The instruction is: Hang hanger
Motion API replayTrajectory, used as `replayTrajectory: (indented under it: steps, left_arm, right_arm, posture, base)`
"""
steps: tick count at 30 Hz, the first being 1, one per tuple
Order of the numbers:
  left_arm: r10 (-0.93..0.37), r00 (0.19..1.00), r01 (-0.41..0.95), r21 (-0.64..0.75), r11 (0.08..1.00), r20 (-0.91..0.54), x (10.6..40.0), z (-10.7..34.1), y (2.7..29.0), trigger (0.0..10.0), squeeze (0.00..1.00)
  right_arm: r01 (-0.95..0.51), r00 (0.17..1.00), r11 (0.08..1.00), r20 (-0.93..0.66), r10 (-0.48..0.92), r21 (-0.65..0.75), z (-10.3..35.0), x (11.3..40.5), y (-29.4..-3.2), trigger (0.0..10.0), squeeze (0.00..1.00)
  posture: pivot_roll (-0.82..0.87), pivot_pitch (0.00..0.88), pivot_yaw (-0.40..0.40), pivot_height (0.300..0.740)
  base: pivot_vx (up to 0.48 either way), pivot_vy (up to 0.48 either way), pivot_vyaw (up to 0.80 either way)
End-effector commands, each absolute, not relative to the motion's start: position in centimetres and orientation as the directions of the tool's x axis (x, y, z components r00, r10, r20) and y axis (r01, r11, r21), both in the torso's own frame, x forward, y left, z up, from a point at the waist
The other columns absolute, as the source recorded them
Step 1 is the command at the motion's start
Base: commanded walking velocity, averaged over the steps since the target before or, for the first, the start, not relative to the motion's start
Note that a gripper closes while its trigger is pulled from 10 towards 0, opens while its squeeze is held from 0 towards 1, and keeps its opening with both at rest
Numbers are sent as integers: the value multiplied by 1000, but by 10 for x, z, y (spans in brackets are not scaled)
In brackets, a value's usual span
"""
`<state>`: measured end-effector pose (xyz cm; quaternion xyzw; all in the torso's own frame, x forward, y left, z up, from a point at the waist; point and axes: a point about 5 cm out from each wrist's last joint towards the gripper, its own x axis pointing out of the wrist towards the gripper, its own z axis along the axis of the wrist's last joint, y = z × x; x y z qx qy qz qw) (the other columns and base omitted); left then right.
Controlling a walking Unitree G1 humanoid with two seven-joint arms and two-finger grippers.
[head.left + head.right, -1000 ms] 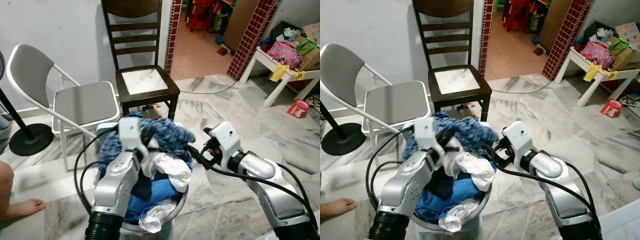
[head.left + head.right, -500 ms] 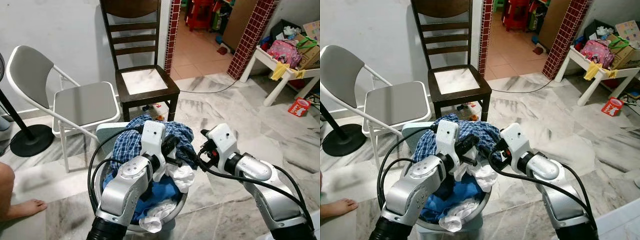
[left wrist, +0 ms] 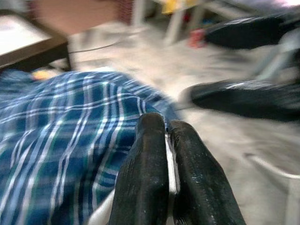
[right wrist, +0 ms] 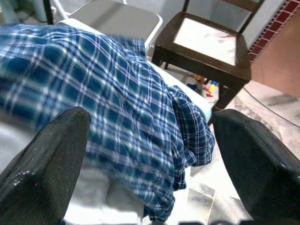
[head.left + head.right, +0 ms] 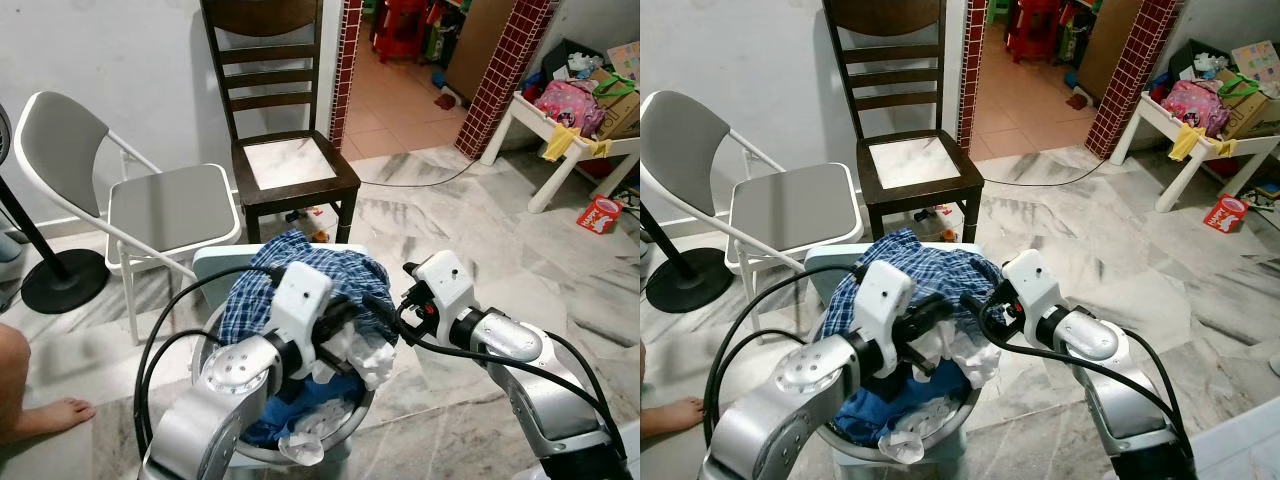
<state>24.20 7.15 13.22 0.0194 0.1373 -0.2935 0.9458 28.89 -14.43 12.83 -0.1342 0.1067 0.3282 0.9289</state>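
**No hanger in sight: both grippers work over the laundry basket**

No hanger can be made out. What lies under the arms is a blue plaid shirt [image 5: 300, 275] draped over the heap in the laundry basket [image 5: 940, 428], with a white garment [image 5: 362, 352] bulging at the side of the heap nearer the right arm.

Judged from its folds, the shirt is light, limp cloth that will sag and slide off a smooth finger. The collar or a shoulder seam looks the surest hold, since a pinch of loose fabric in the middle would only lift a fold. A hanger, if buried in the heap, would be stiff and light and best taken at its neck.

The left gripper [image 3: 161, 154] sits low over the basket at the shirt's edge, its fingers pressed together with a sliver of white between them. The right gripper [image 5: 378, 302] hovers just beside the basket rim, fingers spread wide over the plaid.

A second ago a knitted blue garment crowned the heap and the left gripper was toward the back of the basket. Since then the plaid shirt has come to the top and the left gripper has swung across to the white garment. The right gripper has barely moved.

Behind the basket stand a dark wooden chair [image 5: 290, 160] and a grey folding chair [image 5: 165, 205].
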Motion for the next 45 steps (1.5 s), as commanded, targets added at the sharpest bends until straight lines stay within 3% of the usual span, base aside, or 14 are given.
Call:
replayTrajectory:
  steps: [1,10,16,18,20,28,33,45]
  left_arm:
    - [-476,844,495,18,869,-248,245,135,81,10000,1000]
    - [-186,934,226,98,969,-306,236,107,128,10000,1000]
    - [69,995,-42,315,948,-74,230,139,155,10000,1000]
    - [68,995,-35,365,931,-79,222,134,159,10000,1000]
    - [83,977,-15,328,945,-194,221,118,166,10000,1000]
    - [154,945,-45,354,934,-287,216,95,182,10000,1000]
    - [132,929,-39,262,964,-346,220,84,182,10000,1000]
    - [-2,916,116,261,958,-402,250,73,166,10000,1000]
  right_arm:
    - [-645,756,741,-292,585,-185,127,290,-143,10000,0]
    - [-658,747,728,-296,596,-193,124,300,-140,10000,0]
    - [-665,740,722,-296,604,-191,120,304,-135,10000,0]
    - [-668,738,721,-293,608,-187,119,304,-133,10000,0]
    - [-672,734,718,-287,615,-181,117,305,-128,10000,0]
    - [-676,732,714,-270,625,-181,118,306,-124,10000,0]
    - [-671,737,718,-269,620,-183,117,306,-126,10000,0]
    - [-664,745,724,-255,616,-190,121,306,-126,10000,0]
  posture:
    - [-86,74,-67,740]
    - [-30,63,-82,740]
    - [1,65,-77,740]
    - [12,67,-77,740]
    - [23,70,-74,740]
    - [25,72,-68,740]
    - [14,77,-66,740]
    - [-23,75,-61,740]
  base:
    - [0,0,0]
    - [0,0,0]
    - [0,0,0]
    - [0,0,0]
    - [0,0,0]
    - [0,0,0]
    - [0,0,0]
    - [0,0,0]
